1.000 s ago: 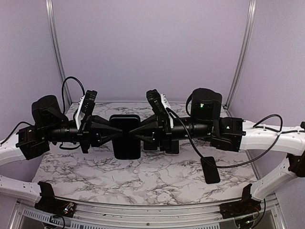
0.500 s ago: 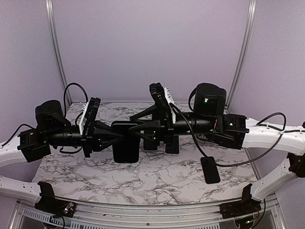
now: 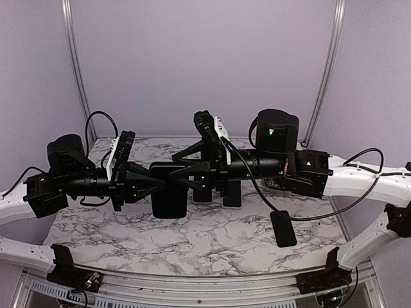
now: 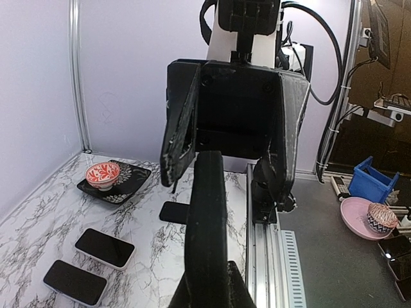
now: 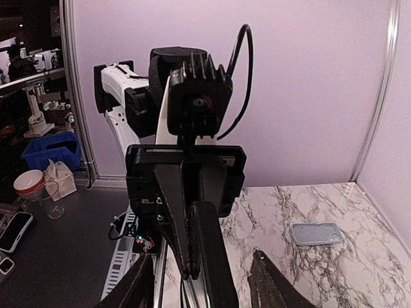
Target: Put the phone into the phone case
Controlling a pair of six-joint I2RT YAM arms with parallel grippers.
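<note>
Where the two arms meet nose to nose above the middle of the bench (image 3: 212, 244), the following are recorded.

Item 1, phone (image 3: 170, 202): a black slab with rounded corners, held clear of the marble surface. Its long side runs up and down, and both wrist cameras see it edge-on. Whether it already wears a case cannot be told.

Item 2, left end effector (image 3: 160, 183): reaches in from the left, pinched almost closed on the left edge of the phone, and is the only thing carrying it.

Item 3, right end effector (image 3: 177, 169): reaches in from the right with its jaws well apart and nothing in its grasp. Its fingers (image 5: 266, 277) spread to either side of the phone's right edge. Whether they touch it cannot be told.

Item 4, phone case (image 5: 314, 234): pale grey, lying flat on the bench near the far wall, well apart from the phone.

Item 5, dark handset (image 3: 283, 228): lies flat on the bench toward the right, with the right arm's cable passing just above it. Two further dark slabs (image 3: 232, 192) lie side by side under the right arm, partly hidden.

Item 6, dark square dish (image 4: 131, 178): sits on the bench and carries a red patterned bowl (image 4: 103, 174).
</note>
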